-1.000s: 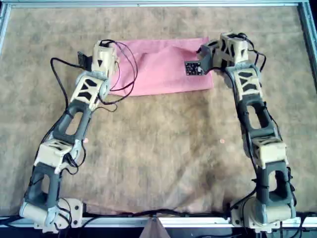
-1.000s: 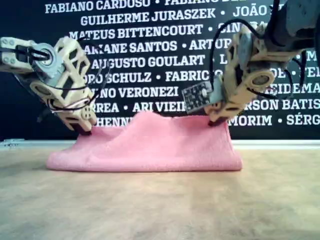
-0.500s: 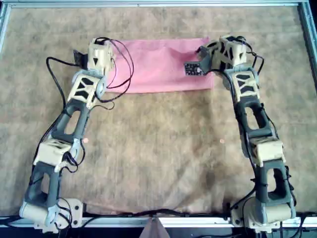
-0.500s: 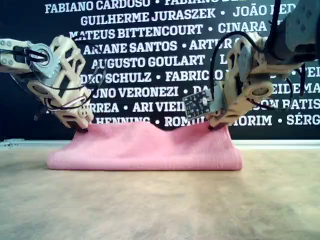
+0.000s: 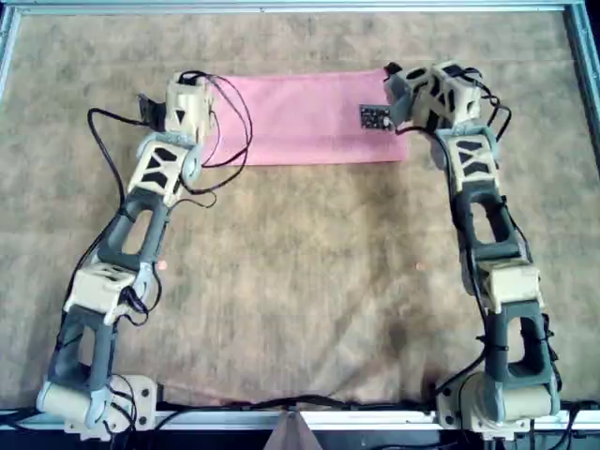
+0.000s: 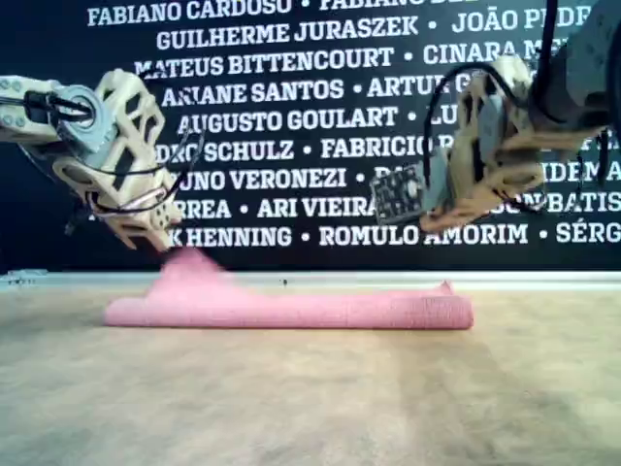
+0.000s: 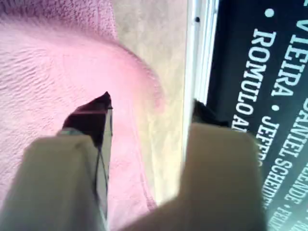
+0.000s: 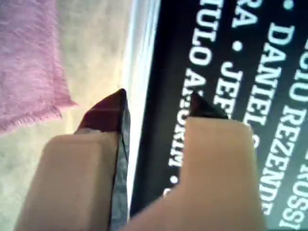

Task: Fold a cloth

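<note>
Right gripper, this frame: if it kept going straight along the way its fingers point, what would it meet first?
Probably the black lettered backdrop: the open right gripper points past the pink cloth and the table's rail. Depth is unclear.

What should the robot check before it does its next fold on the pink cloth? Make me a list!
1. Right end effector let go of the cloth: ok, it is open with nothing between its tips, raised above the cloth's corner in the exterior view.
2. Left end effector let go: ok, open, though one tip sits right over the fabric.
3. Cloth lying flat: not ok, a small hump stands up under the left end effector in the exterior view.
4. Edges lined up: cannot tell, the arms cover both short ends in the overhead view.
5. Cloth fully on the mat: ok.
</note>
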{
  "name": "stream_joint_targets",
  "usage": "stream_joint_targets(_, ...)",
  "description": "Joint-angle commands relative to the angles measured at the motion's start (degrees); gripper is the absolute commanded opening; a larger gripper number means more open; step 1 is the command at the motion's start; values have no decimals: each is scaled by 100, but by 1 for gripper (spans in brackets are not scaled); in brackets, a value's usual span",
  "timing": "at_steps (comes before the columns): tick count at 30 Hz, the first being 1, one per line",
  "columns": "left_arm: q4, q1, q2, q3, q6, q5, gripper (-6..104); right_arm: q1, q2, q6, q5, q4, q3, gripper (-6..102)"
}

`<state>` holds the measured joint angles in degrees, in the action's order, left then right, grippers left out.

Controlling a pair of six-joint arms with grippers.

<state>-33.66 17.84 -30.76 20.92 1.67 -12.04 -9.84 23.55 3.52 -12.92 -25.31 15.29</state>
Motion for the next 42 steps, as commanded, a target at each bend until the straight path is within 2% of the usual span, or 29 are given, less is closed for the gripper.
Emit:
stream_joint_targets(1, 105, -105, -97, -413, -9, -35, 63, 0, 360, -18, -44, 281, -404, 56)
stream_joint_targets(8, -53, -123, -176, -316, -9, -53, 64, 53, 492, -18, -44, 158, -510, 56)
stream_joint_targets(11, -510, -132, -404, -316, -18, -79, 64, 53, 1046, -18, -44, -765, -387, 56)
stream_joint_targets(15, -2074, -35, -1608, -308, 62, -246, 64, 35, 2171, -18, -44, -3067, -404, 57)
stream_joint_targets(20, -4500, -35, -3111, -343, 149, -255, 64, 35, 3287, -35, -44, -5687, -527, 57)
stream_joint_targets(21, -5054, -35, -3454, -316, 281, -202, 64, 9, 3489, -35, -44, -6152, -492, 57)
stream_joint_targets(23, -5906, -35, -3999, -290, 747, -185, 64, -18, 3832, -105, -53, -6785, -360, 57)
stream_joint_targets(25, -5871, -123, -4465, -123, 1222, -255, 64, 18, 4140, -316, -53, -6732, -316, 57)
stream_joint_targets(27, -5713, -132, -5063, 193, 1441, -264, 64, 53, 4649, -580, -53, -6671, -193, 57)
stream_joint_targets(28, -5713, -88, -5388, 448, 1450, -264, 64, 53, 4975, -677, -53, -6671, -53, 57)
stream_joint_targets(31, -5730, -44, -6407, 1617, 1494, -176, 64, 9, 6082, -729, -53, -6671, 800, 57)
stream_joint_targets(39, -5563, -35, -10494, 5484, 1485, -158, 64, 44, 9483, -633, -44, -6451, 4623, 57)
stream_joint_targets(42, -5001, -35, -11883, 6645, 1450, -158, 64, 44, 10521, -633, -26, -5704, 6012, 57)
